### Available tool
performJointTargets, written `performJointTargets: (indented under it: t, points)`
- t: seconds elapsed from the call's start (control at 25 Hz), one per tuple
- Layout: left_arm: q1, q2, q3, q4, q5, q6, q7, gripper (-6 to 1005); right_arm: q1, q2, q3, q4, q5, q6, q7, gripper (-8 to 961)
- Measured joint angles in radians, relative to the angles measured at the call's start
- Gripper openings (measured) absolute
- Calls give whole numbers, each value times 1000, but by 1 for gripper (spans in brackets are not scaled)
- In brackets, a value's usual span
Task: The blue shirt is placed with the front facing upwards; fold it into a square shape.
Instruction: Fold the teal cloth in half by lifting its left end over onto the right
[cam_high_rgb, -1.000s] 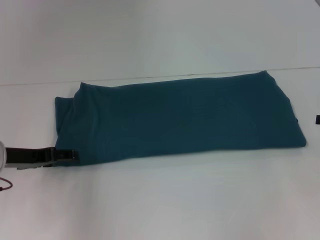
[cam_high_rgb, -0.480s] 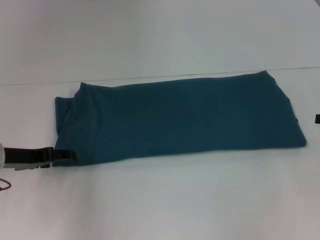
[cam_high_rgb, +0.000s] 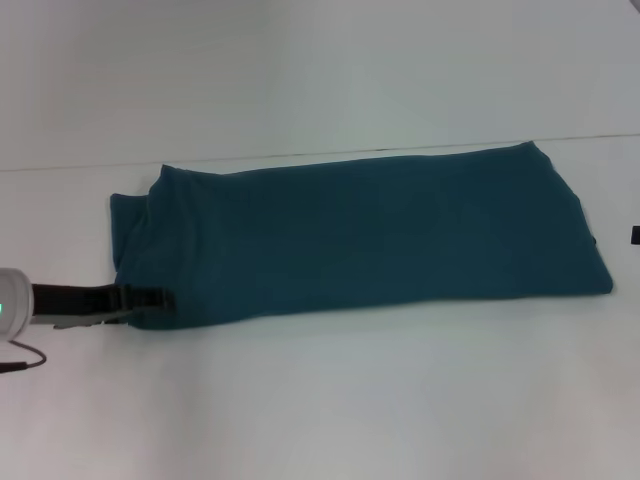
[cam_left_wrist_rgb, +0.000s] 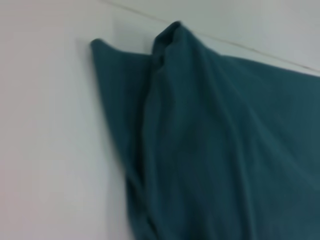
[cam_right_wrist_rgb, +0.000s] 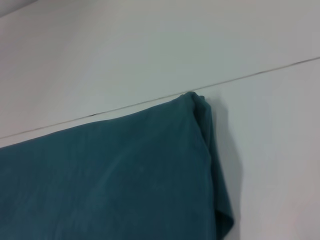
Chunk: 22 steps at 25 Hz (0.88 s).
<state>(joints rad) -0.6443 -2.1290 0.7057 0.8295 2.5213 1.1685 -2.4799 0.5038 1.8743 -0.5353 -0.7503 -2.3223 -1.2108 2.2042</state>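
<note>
The blue shirt (cam_high_rgb: 360, 235) lies folded in a long strip on the white table (cam_high_rgb: 330, 400). The left gripper (cam_high_rgb: 160, 298) touches its near left corner; I cannot tell if it pinches.

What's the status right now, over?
Left gripper at the blue shirt's near left corner. Shirt lies in a long folded band, not yet square. Right gripper unseen. Nothing in the way.

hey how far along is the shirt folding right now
Done: the blue shirt already lies as a long folded band on the table, no lettering showing. Now: the left gripper is at its near left corner. Left: folding the band crosswise into a square. The right gripper is out of view.
</note>
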Motion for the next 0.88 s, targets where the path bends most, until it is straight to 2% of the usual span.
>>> performJointTargets:
  t: [0.44,0.88]
  points:
    - [-40,-20,3,-13,-40,-39,30,897,4,0,-2,-1,0,0,0,760]
    - [0,-20,2,16,-43,-44,31,896,6,0,-6,-1,0,3,0,760]
